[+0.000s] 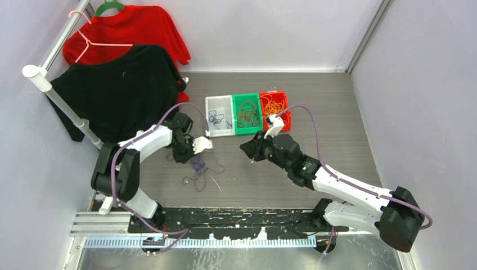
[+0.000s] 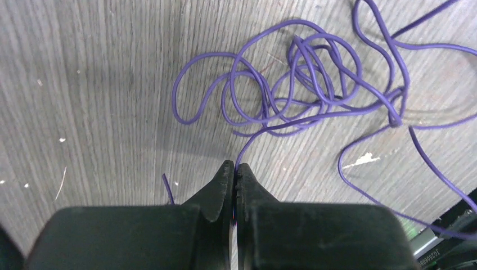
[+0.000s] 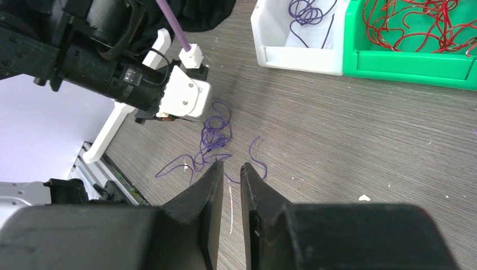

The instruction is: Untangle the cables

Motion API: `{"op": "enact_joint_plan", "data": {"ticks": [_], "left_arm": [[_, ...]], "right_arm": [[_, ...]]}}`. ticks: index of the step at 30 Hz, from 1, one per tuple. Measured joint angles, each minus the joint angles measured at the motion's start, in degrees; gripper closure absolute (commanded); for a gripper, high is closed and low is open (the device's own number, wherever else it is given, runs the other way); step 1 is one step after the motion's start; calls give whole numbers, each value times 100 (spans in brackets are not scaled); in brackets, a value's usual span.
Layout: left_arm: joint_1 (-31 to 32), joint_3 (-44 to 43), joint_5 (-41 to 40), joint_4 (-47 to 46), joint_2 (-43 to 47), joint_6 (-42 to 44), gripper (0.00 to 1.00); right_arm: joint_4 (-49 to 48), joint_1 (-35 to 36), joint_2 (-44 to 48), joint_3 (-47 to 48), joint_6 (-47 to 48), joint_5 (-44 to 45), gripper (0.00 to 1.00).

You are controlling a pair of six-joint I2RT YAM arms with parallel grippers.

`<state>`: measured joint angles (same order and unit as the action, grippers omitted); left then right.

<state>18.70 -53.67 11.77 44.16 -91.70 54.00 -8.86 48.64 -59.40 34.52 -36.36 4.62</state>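
Clamped between the pressed-together tips of the left claw (image 2: 235, 167): one strand of purple cable (image 2: 251, 140), trailing ahead of the tips into a loose tangle (image 2: 298, 84) on the grey table (image 2: 84, 84). Held over the table, tips slightly apart, nothing between them: the right claw (image 3: 230, 167). Just ahead of it, the same tangle. Farther ahead and to the right, a white bin (image 3: 292, 53) and a green bin (image 3: 405, 63) of sorted cables.
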Motion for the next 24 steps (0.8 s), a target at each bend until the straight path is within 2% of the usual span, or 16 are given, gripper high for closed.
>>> {"op": "enact_joint_plan", "data": {"ticks": [4, 9, 12, 17, 24], "left_arm": [[0, -140, 52, 426, 476, -68, 100], [0, -866, 326, 1147, 1388, -256, 100], [0, -1305, 501, 1480, 2028, -400, 100], [7, -2229, 752, 1961, 2452, -933, 100], [20, -3875, 1084, 2013, 2568, -2074, 100]], "right_arm": [[-26, 0, 46, -9, 2, 0, 78], [-114, 0, 57, -15, 4, -4, 76], [-214, 0, 55, -15, 7, -39, 68], [-581, 22, -7, -7, 79, -223, 40], [-1346, 595, -748, 647, 741, -813, 26]]}}
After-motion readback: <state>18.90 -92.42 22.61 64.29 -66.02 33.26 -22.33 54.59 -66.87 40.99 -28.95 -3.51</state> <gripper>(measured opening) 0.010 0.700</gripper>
